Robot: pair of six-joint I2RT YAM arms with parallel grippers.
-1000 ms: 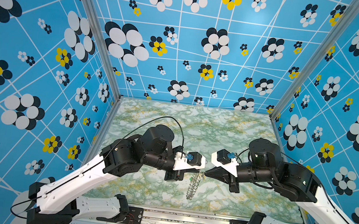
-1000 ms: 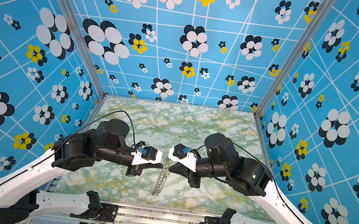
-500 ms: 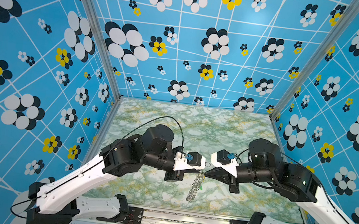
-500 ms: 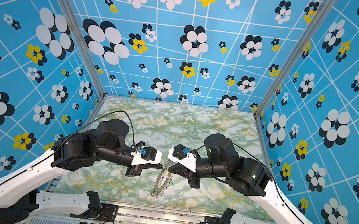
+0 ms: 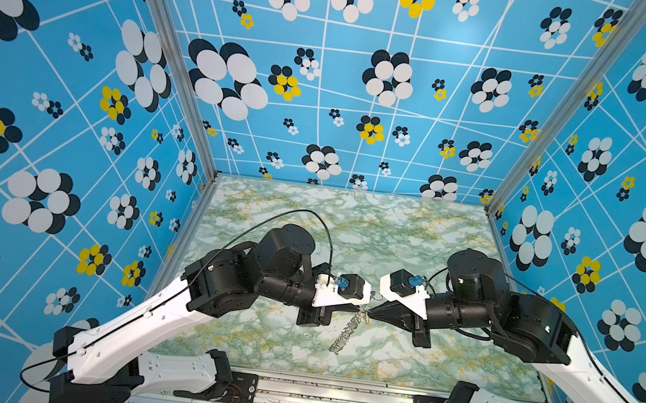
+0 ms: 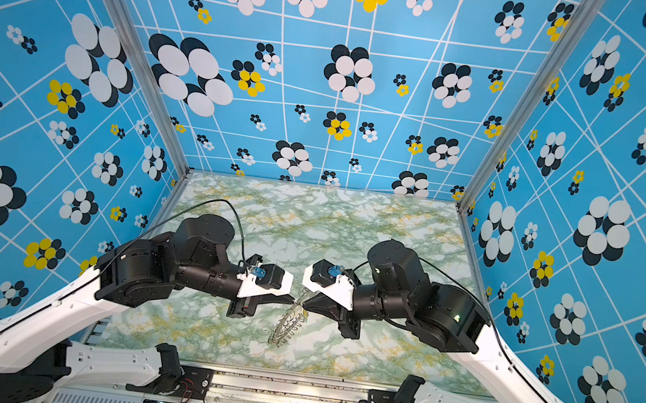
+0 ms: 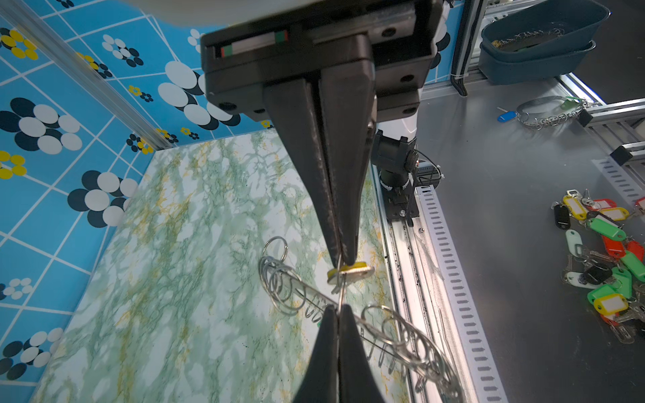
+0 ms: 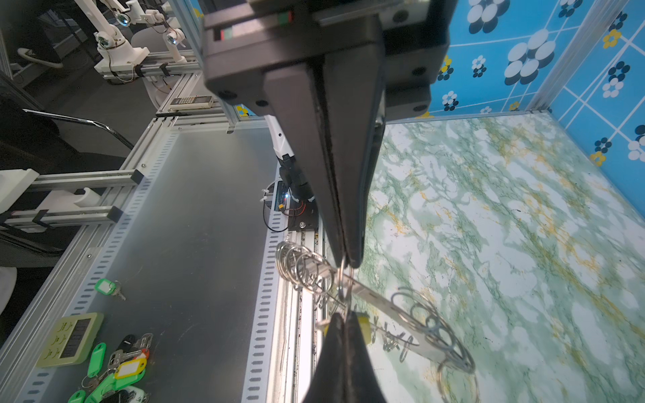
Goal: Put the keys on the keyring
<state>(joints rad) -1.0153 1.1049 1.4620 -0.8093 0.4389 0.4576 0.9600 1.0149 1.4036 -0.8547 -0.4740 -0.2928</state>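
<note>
The counter point(image 5: 352, 223) I work over is a flat sheet printed in green-and-white marble with yellow veins. Its 12, 9 and 3 o'clock edges meet blue flowered walls point(image 5: 327, 86). Its 6 o'clock edge meets an aluminium rail point(image 5: 331, 392). Toward 6 o'clock, near centre, the keyring point(image 8: 380, 300) hangs from my grippers. Whether the keyring touches the counter, I cannot tell.

2 grippers point(image 5: 358, 308) point(image 5: 371, 312), 1 keyring point(image 5: 346, 334), several yellow key tags point(image 7: 350, 271) in sight
</note>
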